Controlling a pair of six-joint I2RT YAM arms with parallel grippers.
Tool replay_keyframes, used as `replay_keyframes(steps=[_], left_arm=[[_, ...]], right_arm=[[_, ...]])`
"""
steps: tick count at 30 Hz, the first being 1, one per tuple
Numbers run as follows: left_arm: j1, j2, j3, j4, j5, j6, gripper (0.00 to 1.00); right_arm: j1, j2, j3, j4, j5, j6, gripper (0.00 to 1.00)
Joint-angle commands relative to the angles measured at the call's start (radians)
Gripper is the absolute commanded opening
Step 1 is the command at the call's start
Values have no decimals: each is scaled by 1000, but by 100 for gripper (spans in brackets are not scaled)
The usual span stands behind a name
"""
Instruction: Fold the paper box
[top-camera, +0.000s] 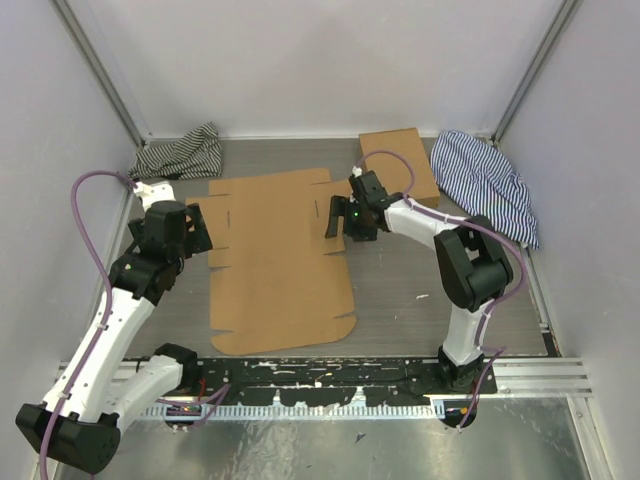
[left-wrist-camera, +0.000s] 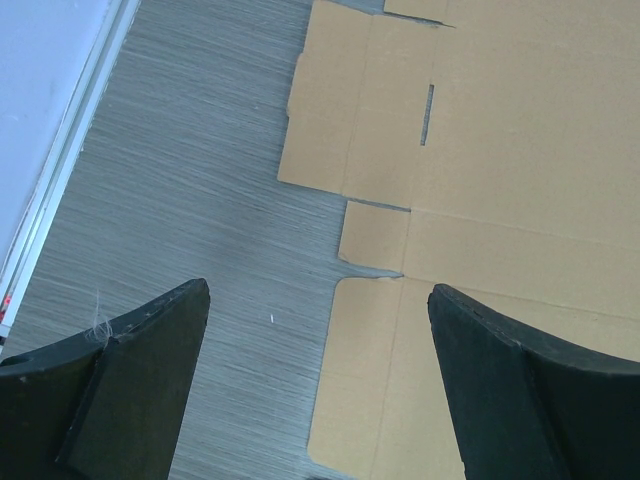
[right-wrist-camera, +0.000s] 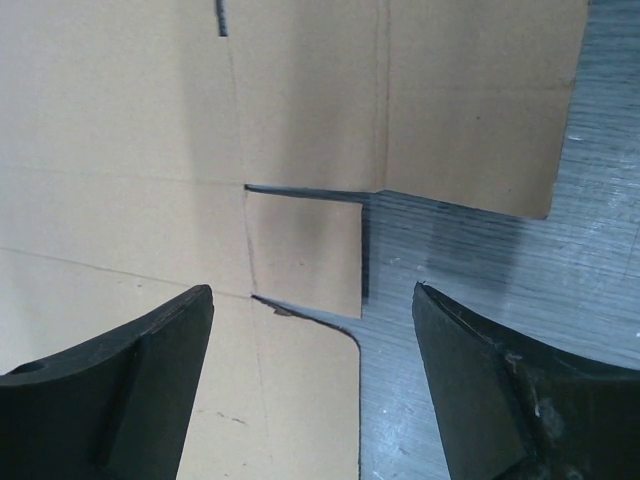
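Note:
The paper box (top-camera: 280, 255) is a large flat brown die-cut sheet with flaps and slits, lying on the grey table. My left gripper (top-camera: 195, 232) is open over the sheet's left edge; the left wrist view shows its left flaps and a slit (left-wrist-camera: 480, 150) between the spread fingers (left-wrist-camera: 140, 380). My right gripper (top-camera: 343, 222) is open over the sheet's right edge; the right wrist view shows a small square tab (right-wrist-camera: 305, 250) and a rounded flap corner between its fingers (right-wrist-camera: 500, 390). Both grippers are empty.
A smaller closed brown cardboard box (top-camera: 398, 165) stands at the back right. A striped cloth (top-camera: 180, 153) lies at the back left, another striped cloth (top-camera: 485, 183) at the right. White walls enclose the table.

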Motion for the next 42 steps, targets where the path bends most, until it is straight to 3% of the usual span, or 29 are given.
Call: replay_keyframes(steps=[1, 22, 37, 42], left_arm=[[-1, -1, 16, 8, 11, -5, 98], [-1, -1, 15, 8, 12, -7, 98], [-1, 0, 17, 8, 16, -8, 98], [-1, 0, 15, 9, 20, -8, 98]], right_arm=[[15, 34, 34, 37, -12, 10, 84], [62, 35, 35, 45, 2, 38, 64], [103, 5, 129, -1, 19, 35, 61], [121, 37, 163, -14, 35, 32, 56]])
